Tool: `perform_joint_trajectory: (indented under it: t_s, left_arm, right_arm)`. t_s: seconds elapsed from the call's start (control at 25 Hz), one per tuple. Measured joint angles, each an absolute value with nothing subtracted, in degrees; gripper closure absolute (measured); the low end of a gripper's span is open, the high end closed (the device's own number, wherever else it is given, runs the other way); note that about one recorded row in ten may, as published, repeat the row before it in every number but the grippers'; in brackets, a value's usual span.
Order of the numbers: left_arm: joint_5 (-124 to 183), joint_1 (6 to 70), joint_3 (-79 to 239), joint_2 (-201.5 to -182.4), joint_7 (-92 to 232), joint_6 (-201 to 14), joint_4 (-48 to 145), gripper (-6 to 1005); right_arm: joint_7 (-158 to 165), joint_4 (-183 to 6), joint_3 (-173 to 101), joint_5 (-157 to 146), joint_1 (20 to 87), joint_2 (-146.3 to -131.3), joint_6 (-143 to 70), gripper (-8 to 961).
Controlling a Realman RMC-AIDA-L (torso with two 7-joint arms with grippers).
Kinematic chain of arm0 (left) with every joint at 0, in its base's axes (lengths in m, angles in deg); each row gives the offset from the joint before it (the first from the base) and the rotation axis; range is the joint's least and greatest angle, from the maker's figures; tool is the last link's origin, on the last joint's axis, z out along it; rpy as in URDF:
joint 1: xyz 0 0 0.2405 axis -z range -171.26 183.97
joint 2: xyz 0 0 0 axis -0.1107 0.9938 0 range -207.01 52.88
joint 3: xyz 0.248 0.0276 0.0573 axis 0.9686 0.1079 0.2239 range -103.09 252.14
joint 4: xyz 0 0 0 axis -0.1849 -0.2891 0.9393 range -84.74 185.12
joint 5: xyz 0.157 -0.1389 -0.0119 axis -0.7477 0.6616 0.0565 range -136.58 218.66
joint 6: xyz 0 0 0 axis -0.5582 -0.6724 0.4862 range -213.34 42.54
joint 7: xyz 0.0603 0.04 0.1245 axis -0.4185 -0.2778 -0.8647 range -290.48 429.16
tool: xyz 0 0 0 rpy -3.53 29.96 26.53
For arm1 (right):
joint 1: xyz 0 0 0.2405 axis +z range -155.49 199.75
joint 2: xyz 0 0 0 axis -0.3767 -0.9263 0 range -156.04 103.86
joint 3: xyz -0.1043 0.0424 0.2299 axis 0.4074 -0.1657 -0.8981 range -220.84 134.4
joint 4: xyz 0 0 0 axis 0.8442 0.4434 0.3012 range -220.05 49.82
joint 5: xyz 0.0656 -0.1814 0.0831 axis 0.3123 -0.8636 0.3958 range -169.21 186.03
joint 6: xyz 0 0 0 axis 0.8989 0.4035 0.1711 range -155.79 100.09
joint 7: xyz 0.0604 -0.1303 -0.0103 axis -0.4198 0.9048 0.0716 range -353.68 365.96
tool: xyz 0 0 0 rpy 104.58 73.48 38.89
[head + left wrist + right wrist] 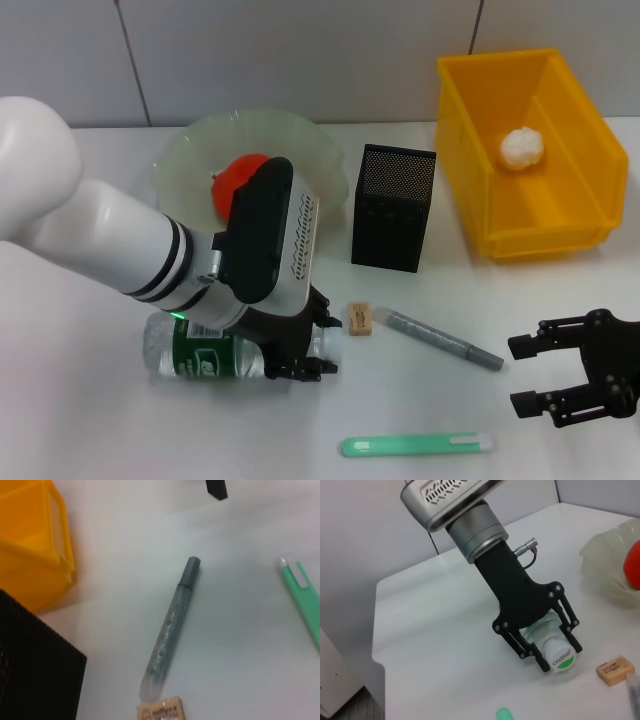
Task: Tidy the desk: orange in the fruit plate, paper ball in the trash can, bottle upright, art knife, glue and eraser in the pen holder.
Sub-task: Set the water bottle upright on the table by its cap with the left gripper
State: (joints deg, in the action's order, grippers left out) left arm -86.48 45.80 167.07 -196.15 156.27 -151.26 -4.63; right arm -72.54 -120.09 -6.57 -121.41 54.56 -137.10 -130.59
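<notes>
The left tool [312, 352] is down on the white bench [90, 420], its black fingers [569, 630] clamped either side of the white cap of the bottle [215, 352]. The bottle lies on its side, green label showing, cap end pointing towards the eraser [360, 319], which sits just beside it but apart. From the right wrist view the cap sits between the fingertips and the clear body runs back under the tool's black frame.

Just past the eraser lies the grey glue stick [443, 339], slanted across the bench, one end close to the eraser; I cannot tell whether they touch. Nearer the front edge the green art knife [415, 445] lies flat, well apart from the bottle.

The right tool [528, 375] hangs low at the right side of the bench, its jaws spread apart and holding nothing, near the far end of the glue stick.

Behind all this the black mesh pen holder [393, 208] stands upright. To its left the pale fruit plate [190, 145] has the orange [240, 180] in it, partly hidden by the left arm. To the right, the yellow trash can [470, 150] has the paper ball [522, 148] inside.
</notes>
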Motion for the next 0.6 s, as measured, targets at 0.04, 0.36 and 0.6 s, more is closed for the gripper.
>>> perform_joint_trajectory:
  t_s: [0.04, 0.36, 0.6]
  left_arm:
    - [-86.4, 45.6, 167.0, -196.14, 156.3, -151.6, -5.2, 540]
    - [-85.0, 43.2, 162.2, -195.80, 158.8, -158.4, -12.5, 544]
    - [-80.9, 41.5, 151.9, -195.71, 160.2, -165.0, -15.8, 547]
  right_arm:
    - [-72.5, -120.1, -6.6, -121.4, 54.6, -137.10, -130.6, 192]
    - [-72.5, -120.5, -7.2, -121.1, 54.6, -137.08, -131.1, 191]
    - [-73.3, -120.6, -7.5, -120.4, 54.6, -136.93, -131.0, 191]
